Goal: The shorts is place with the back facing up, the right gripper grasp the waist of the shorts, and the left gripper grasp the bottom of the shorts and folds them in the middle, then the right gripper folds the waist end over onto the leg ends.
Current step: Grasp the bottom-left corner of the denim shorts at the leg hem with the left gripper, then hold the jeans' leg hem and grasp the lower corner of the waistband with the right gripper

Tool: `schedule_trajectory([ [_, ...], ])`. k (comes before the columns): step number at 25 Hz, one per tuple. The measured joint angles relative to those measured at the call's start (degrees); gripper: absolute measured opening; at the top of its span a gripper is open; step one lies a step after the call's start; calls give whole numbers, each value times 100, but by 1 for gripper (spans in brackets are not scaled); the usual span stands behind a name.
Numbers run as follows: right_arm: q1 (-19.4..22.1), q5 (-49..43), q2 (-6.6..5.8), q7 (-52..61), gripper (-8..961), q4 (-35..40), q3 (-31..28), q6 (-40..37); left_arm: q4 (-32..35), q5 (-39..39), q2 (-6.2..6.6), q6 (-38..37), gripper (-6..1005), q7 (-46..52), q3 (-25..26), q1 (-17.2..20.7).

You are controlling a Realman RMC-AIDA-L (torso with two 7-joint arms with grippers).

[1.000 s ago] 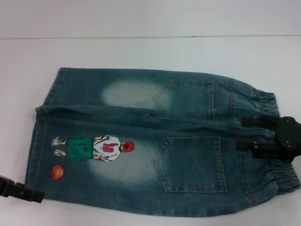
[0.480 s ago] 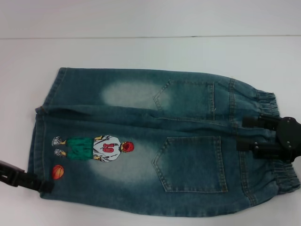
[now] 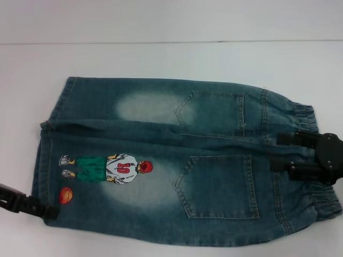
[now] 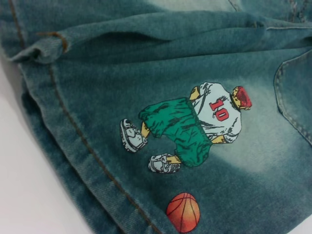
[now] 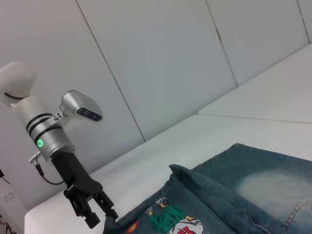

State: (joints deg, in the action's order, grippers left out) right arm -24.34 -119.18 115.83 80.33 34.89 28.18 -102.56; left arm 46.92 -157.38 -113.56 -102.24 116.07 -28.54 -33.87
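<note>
The denim shorts [image 3: 177, 160] lie flat, back pockets up, with the elastic waist [image 3: 316, 201] on the right and the leg ends [image 3: 45, 160] on the left. A basketball-player print [image 4: 195, 126] marks the near leg. My right gripper [image 3: 276, 151] hovers open over the middle of the waist, one finger on each side of the centre seam. My left gripper [image 3: 48, 210] is at the near corner of the leg hem, by the basketball print [image 3: 65, 195]. In the right wrist view the left gripper [image 5: 103, 219] meets the hem edge.
The shorts rest on a white table [image 3: 161, 59]. Its far edge runs along a pale wall [image 3: 161, 19]. Bare tabletop lies behind and left of the shorts.
My left gripper has slid right and slightly up onto the near corner of the leg hem, then stayed there. The right gripper and the shorts have not moved.
</note>
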Motion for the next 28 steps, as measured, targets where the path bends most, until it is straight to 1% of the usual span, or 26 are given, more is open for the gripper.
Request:
schedule_trajectory([
  [14, 0, 0, 0, 0, 904, 0, -15, -11, 32, 36, -5, 58, 864, 2, 7, 17],
  [19, -1, 0, 0, 0, 904, 4, -63, -19, 36, 23, -8, 85, 708, 1, 27, 24],
  [28, -1, 0, -8, 0, 902, 9, -100, -28, 84, -7, -8, 187, 616, 45, 40, 89],
])
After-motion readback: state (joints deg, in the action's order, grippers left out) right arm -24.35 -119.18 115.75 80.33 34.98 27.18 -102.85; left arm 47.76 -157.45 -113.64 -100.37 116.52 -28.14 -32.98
